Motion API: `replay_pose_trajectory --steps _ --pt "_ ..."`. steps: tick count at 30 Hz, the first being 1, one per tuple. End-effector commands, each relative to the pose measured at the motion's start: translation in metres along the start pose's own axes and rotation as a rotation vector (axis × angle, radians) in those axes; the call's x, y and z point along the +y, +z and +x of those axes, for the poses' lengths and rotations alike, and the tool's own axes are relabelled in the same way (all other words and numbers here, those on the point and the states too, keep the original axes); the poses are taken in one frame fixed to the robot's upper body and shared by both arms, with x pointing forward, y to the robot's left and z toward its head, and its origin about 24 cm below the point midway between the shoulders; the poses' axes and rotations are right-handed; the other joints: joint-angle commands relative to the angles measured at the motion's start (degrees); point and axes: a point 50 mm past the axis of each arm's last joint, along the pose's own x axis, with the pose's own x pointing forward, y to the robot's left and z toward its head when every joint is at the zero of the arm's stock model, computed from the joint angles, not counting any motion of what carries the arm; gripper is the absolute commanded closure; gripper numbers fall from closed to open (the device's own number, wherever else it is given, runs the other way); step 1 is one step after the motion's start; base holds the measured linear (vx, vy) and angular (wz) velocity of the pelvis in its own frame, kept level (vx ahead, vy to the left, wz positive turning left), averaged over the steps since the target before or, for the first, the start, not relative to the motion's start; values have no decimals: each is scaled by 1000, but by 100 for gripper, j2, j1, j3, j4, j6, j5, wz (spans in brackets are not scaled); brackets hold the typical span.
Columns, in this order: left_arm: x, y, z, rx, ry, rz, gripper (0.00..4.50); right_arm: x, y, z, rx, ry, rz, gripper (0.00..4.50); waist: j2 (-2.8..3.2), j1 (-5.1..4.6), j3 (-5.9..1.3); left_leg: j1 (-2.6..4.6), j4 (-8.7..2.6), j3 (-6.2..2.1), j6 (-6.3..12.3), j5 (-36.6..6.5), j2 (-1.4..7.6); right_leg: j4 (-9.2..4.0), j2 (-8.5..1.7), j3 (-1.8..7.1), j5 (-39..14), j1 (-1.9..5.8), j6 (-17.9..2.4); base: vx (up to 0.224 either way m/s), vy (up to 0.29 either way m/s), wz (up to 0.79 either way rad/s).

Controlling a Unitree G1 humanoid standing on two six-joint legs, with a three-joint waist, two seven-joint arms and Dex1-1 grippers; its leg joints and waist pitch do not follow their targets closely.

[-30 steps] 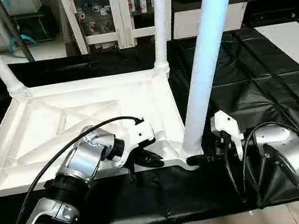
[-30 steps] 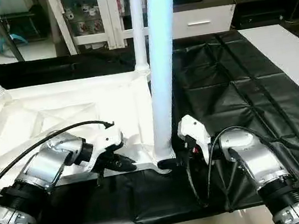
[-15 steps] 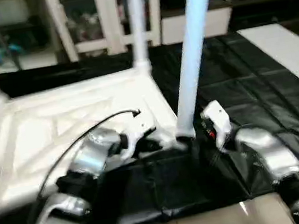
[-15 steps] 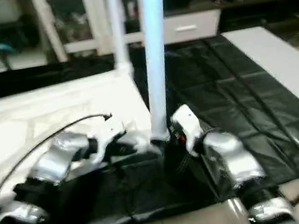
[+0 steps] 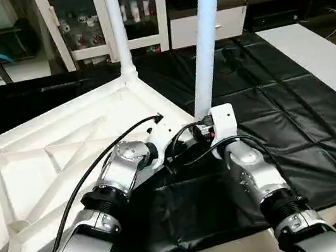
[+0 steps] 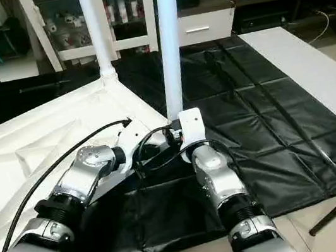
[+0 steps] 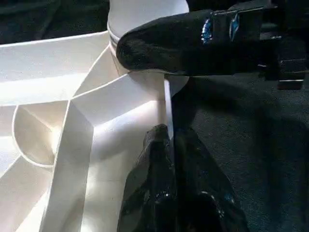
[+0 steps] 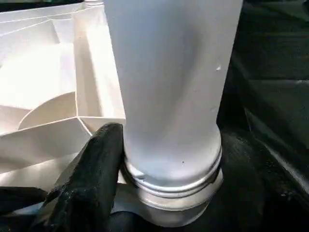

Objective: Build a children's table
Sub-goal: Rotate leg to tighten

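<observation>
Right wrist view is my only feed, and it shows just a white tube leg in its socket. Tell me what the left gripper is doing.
Observer: The left gripper is shut on the thin edge wall of the white plastic ribbed tabletop, right beside the socket that holds your white tube leg.
Operator: Count the legs standing upright.
Observer: Two show in the head views: the one you see at the near corner, and a second white tube leg at the far corner.
</observation>
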Motion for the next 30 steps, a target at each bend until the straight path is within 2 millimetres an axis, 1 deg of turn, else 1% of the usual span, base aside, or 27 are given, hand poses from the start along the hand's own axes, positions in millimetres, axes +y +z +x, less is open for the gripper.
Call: replay_pose_trajectory --steps 1,2,3,5,6,7,8,10,11,12,13,15,16,17,18,19,20,21,22,23,24,25,26,27,28,30 --pt "-20 6 13 -29 -114 41 450 -9 -19 -2 96 -74 -29 184 -13 45 -257 -62 -349 -38 219 -1408 168 -502 -369 310 -1640 220 -990 0 0 0" --pt "-20 5 13 -28 -114 49 450 -11 -15 -3 66 -80 -51 184 -14 45 -255 -59 -353 -40 213 -1432 171 -505 -368 308 -1690 218 -975 0 0 0" --pt "-20 5 13 -29 -113 50 450 -12 -15 -3 60 -86 -52 149 -13 43 -250 -54 -362 -44 191 -1496 175 -516 -367 308 -1803 211 -942 0 0 0" --pt "-20 4 13 -31 -114 55 450 -18 -11 -6 16 -104 -37 114 -14 50 -245 -41 -368 -47 167 -1581 181 -529 -367 314 -1884 201 -906 0 0 0" --pt "-20 4 14 -32 -112 56 450 -20 -10 -8 1 -102 -27 112 -21 58 -251 -39 -364 -41 178 -1543 183 -525 -368 324 -1790 206 -919 0 0 0" --pt "-20 4 14 -32 -113 59 450 -23 -6 -12 -32 -96 -34 93 -10 84 -262 -10 -347 -27 208 -1474 191 -501 -364 335 -1579 186 -1001 0 0 0" --pt "-20 4 14 -32 -113 59 450 -23 -6 -12 -34 -96 -34 93 -13 97 -265 -13 -344 -21 233 -1402 190 -487 -357 338 -1434 196 -1023 0 0 0" --pt "-20 5 14 -35 -118 70 450 -28 -3 -19 -59 -84 -81 73 -23 171 -286 -44 -318 -14 324 -1044 193 -415 -350 342 -858 232 -1114 0 0 0" --pt "-20 5 14 -38 -121 75 450 -29 -3 -21 -65 -81 -95 60 -24 194 -293 -50 -304 -11 372 -908 189 -390 -346 339 -649 245 -1145 0 0 0" --pt "-21 5 14 -41 -125 81 450 -31 -2 -24 -72 -77 -111 60 -24 203 -292 -57 -300 -12 400 -851 188 -386 -345 339 -578 252 -1144 0 0 0" --pt "-22 6 14 -55 -136 105 450 -34 -1 -32 -90 -68 -138 60 -53 240 -293 -59 -291 -4 460 -783 190 -386 -351 338 -539 259 -1119 0 0 0" --pt "-22 6 14 -55 -136 105 450 -34 -1 -32 -90 -68 -138 60 -46 267 -287 -67 -291 -4 489 -789 191 -389 -366 343 -627 261 -1092 0 0 0" --pt "-24 11 14 -102 -158 161 450 -40 -4 -46 -91 -56 -122 60 -23 291 -268 -65 -314 -11 454 -932 193 -442 -378 333 -1017 250 -1014 0 0 0" --pt "-26 14 14 -134 -168 191 450 -42 -6 -54 -89 -49 -116 60 -29 321 -252 -56 -306 -4 487 -960 185 -484 -364 344 -1088 248 -921 0 0 0" --pt "-27 16 14 -156 -174 212 450 -44 -8 -60 -87 -44 -112 60 -45 351 -251 -13 -315 -4 487 -1077 217 -470 -355 371 -1066 213 -866 0 0 0" --pt "-28 18 14 -169 -166 241 450 -44 -10 -66 -81 -32 -109 60 -40 352 -255 -54 -331 -15 479 -1121 205 -459 -355 366 -1123 245 -828 0 0 0" --pt "-28 19 14 -172 -161 254 450 -44 -12 -70 -77 -21 -108 60 -36 367 -249 -59 -343 -18 439 -1192 215 -483 -371 366 -1318 235 -757 0 0 0" --pt "-28 19 15 -172 -157 261 450 -44 -12 -73 -73 -13 -106 60 -36 367 -249 -59 -343 -18 439 -1192 215 -483 -371 366 -1318 235 -757 0 0 0" --pt "-24 20 15 -184 -103 260 450 -42 -14 -81 -66 40 -109 60 -22 374 -253 -52 -351 -22 382 -1294 214 -506 -382 370 -1552 227 -710 0 0 0" --pt "-23 21 14 -186 -93 260 450 -42 -14 -82 -66 50 -109 60 -25 381 -250 -55 -344 -23 384 -1305 219 -504 -372 375 -1548 220 -686 0 0 0" --pt "-20 22 14 -197 -61 256 450 -39 -12 -88 -67 105 -107 60 -44 383 -245 -77 -351 -28 391 -1305 214 -499 -370 376 -1548 233 -658 0 0 0" --pt "-18 23 13 -205 -48 250 450 -37 -11 -91 -70 162 -124 60 -40 396 -250 -105 -352 -42 424 -1262 218 -493 -370 366 -1553 248 -610 0 0 0" --pt "-18 23 13 -208 -40 248 450 -35 -10 -92 -72 186 -130 60 -44 396 -255 -112 -345 -42 438 -1220 220 -493 -379 368 -1539 251 -595 0 0 0" --pt "-14 25 11 -225 -16 238 450 -31 -7 -98 -73 272 -140 60 -39 398 -253 -112 -339 -39 435 -1182 219 -493 -385 371 -1525 238 -599 0 0 0" --pt "-13 25 10 -237 -6 228 450 -29 -5 -101 -74 324 -149 60 -49 415 -256 -131 -319 -39 507 -1098 211 -486 -380 367 -1439 257 -587 0 0 0" --pt "-11 26 8 -254 3 218 450 -27 -3 -105 -71 375 -155 60 -53 407 -259 -142 -312 -40 526 -1016 208 -478 -384 362 -1397 251 -608 0 0 0"
